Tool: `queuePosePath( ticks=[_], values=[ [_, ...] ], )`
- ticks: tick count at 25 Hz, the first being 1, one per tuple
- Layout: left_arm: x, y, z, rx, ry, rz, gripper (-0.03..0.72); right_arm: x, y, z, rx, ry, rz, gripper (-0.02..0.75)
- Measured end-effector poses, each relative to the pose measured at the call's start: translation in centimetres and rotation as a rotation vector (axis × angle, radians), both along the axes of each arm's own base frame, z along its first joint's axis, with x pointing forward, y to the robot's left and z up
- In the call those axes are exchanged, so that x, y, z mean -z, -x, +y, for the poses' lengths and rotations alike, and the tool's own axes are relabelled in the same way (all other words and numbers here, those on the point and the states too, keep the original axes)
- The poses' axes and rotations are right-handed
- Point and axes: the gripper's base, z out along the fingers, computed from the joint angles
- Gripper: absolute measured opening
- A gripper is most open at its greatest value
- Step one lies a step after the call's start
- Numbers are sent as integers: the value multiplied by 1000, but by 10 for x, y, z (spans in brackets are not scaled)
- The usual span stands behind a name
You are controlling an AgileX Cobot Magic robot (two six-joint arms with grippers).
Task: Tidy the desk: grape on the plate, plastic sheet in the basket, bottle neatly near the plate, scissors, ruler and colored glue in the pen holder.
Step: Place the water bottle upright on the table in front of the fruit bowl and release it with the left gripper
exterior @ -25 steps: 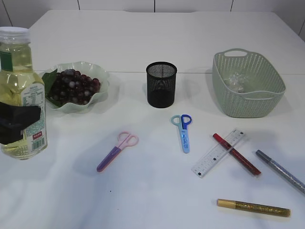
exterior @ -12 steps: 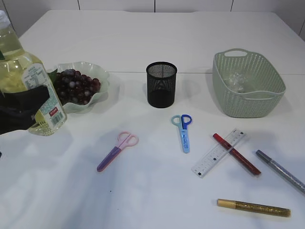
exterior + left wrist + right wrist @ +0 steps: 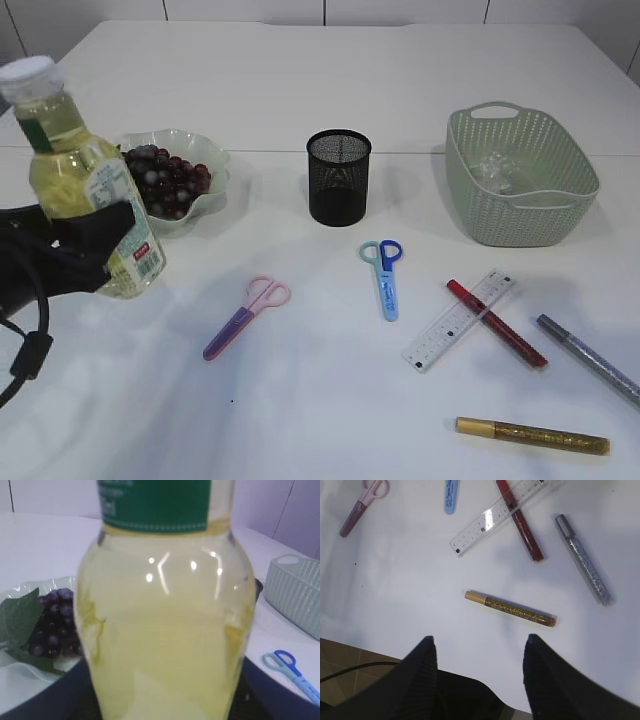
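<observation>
Bottle [image 3: 85, 180]: at left edge of exterior view, tilted with white cap toward upper left; pale yellow liquid, green neck band, printed label; fills left wrist view.
Left gripper [image 3: 95, 240]: clamped across lower body of bottle; black jaws wrap label area.
Right gripper [image 3: 477, 672]: jaws spread, nothing between them; above bare table near front edge, gold pen just ahead.
Plate [image 3: 215, 175]: pale green, wavy rim, upper left, directly behind bottle and partly hidden by it.
Grapes [image 3: 165, 182]: dark red bunch lying on plate with a green leaf.
Pen holder [image 3: 338, 177]: black mesh cup, upright, centre rear.
Basket [image 3: 520, 180]: grey-green woven, right rear.
Plastic sheet [image 3: 495, 170]: crumpled clear piece inside basket.
Pink scissors [image 3: 245, 318]: closed, flat on table, left of centre, well apart from pen holder.
Blue scissors [image 3: 384, 278]: closed, in front of pen holder, handles toward it.
Ruler [image 3: 458, 320]: clear, diagonal, right of blue scissors.
Red glue pen [image 3: 495, 322]: lying across ruler, touching it.
Silver glue pen [image 3: 588, 358]: at right edge, apart from red one.
Gold glue pen [image 3: 532, 435]: lower right, lying nearly level.
Table [image 3: 320, 400]: white, bare between items.
</observation>
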Motion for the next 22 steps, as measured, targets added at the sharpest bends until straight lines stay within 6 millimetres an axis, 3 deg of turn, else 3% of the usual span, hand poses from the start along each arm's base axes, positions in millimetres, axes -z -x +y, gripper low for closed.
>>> queuePosePath(
  ticks=[9,22],
  values=[
    [37,-5,-3,11,-60,133,430,0,0,0,-2,-1,-1,439],
    [68,-30,-11,40,-198,161,430,0,0,0,-3,-1,-5,439]
  ],
)
